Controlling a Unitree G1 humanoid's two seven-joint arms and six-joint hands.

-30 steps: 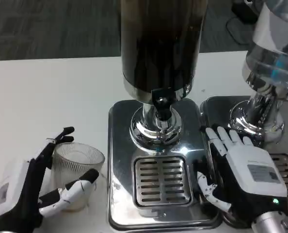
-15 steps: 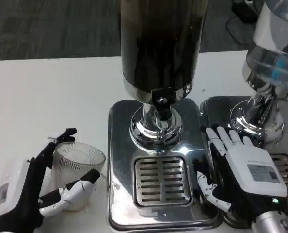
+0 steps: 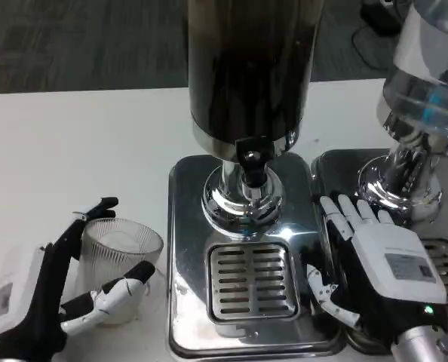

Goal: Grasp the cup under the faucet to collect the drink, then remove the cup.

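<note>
White table (image 3: 73, 143): ribbed glass cup (image 3: 121, 260), two chrome dispenser bases (image 3: 186, 302) (image 3: 337, 170).

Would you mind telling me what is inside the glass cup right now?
The glass cup, held by the left robot hand on the white table, looks empty: no dark drink shows through it. Its lower part is hidden behind fingers.

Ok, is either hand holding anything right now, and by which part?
The left hand holds the glass cup around its side wall, on the table. The right hand holds nothing.
</note>
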